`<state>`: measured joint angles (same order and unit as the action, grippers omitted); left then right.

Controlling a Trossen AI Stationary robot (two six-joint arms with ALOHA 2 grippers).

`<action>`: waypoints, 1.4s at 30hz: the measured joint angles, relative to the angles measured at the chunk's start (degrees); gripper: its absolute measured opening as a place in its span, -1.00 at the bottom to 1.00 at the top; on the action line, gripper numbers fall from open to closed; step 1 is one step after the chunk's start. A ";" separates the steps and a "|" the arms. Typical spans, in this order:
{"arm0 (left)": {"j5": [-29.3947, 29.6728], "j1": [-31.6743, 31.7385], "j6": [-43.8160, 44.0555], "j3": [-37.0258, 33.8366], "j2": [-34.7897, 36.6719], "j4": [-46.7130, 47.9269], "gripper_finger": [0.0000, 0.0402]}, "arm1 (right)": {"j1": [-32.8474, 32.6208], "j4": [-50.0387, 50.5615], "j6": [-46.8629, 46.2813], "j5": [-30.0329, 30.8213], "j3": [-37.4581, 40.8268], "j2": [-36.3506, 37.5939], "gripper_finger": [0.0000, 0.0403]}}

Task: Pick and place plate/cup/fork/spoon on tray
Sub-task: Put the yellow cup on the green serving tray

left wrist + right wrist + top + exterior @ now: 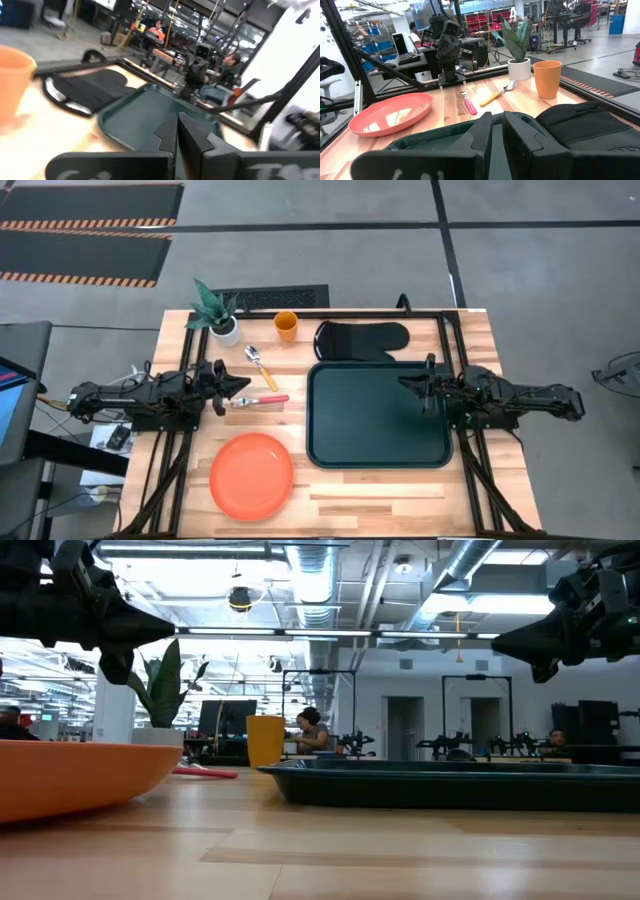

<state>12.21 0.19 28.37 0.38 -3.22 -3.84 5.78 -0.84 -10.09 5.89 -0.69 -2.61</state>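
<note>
Two claws of mine up off the table, nothing held. Going left to right: my left gripper [240, 388] hangs over the left side w/ tips pressed together, pointing right, just above the fork [259, 401]. Plate [251, 475] sits near-left on bare wood, well apart from the rest. Far of my left tips lies the spoon [261, 367], angled, bowl toward the white plant pot [226, 330] at the far-left corner. Cup [286, 326] stands upright just right of that pot, at the far edge. Dark oven mitt [362, 340] lies right of the cup, touching the tray's far rim. Tray [378, 465] fills centre-right & is bare inside. My right gripper [405, 385] hovers over the tray's right-far part, fingers [517, 131] slightly open, pointing left
</note>
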 joint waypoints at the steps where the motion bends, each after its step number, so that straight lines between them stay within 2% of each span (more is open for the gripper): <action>1: -0.38 0.00 1.49 -0.01 0.00 0.19 -1.00 | 0.00 0.00 -0.02 0.00 0.00 0.00 -0.64; 3: -1.03 0.00 3.57 -0.01 -0.02 0.28 -1.00 | 0.00 0.00 0.75 0.09 0.01 -0.01 -0.64; 6: -0.98 -0.02 6.55 0.00 -0.02 -0.15 -1.00 | 0.90 -0.45 7.57 1.54 0.02 0.00 -0.64; 10: 2.30 -0.02 10.16 0.00 -0.02 -0.87 -1.00 | 1.42 -1.77 9.77 1.60 0.08 0.00 -0.64; 15: 8.99 -0.02 18.50 -0.02 -0.02 -6.40 -1.00 | 1.79 -6.55 0.31 3.94 0.09 0.00 -0.64; 21: 17.71 -0.02 19.41 -0.02 -0.04 -14.48 -1.00 | 2.19 -11.95 -8.83 3.56 0.09 0.00 -0.64; 25: 20.14 0.00 19.14 1.00 -0.29 -16.03 -0.92 | 2.36 -12.38 -12.68 6.12 0.09 -0.02 -0.64; 29: 21.93 0.00 20.49 3.65 -1.30 -18.82 -0.77 | 2.03 -19.14 -19.75 6.05 0.08 -0.02 -0.64; 33: 22.79 0.00 19.84 7.44 -3.73 -21.29 -0.64 | 2.31 -24.68 -15.70 4.99 -2.83 -0.03 -0.64; 38: 22.88 0.00 13.36 15.58 -9.88 -21.27 -0.53 | 2.69 -24.87 -5.32 9.51 -11.50 -0.65 -0.65; 42: 22.79 0.00 7.81 24.46 -17.33 -16.26 -0.46 | 2.68 -17.53 0.33 12.45 -21.06 -4.80 -0.65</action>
<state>35.00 0.19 36.18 24.84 -20.56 -20.09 8.46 -18.37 -9.76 18.34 -21.75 -7.41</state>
